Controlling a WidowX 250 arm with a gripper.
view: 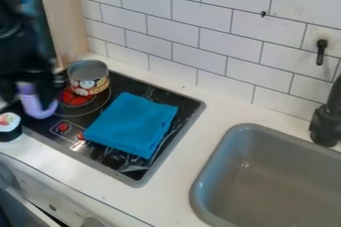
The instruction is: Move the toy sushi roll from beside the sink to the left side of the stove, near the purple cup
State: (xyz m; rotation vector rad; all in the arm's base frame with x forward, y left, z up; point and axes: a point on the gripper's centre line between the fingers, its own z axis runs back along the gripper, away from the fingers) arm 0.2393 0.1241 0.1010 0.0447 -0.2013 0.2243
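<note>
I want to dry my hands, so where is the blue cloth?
In the camera view, the blue cloth lies folded on the black stovetop, left of the sink and lower right of the can.

The white desk (172, 171) holds 1 black cooktop (126, 165) with a grey rim at left and 1 grey rectangular sink (283, 191) set in at right, with 1 black faucet (325, 125) at its far side. On the cooktop lie 1 folded blue cloth (133, 124) and, farther left, 1 open patterned metal can (88, 77). 1 black-and-white sushi-shaped toy (9, 125) sits at the left edge.
</note>
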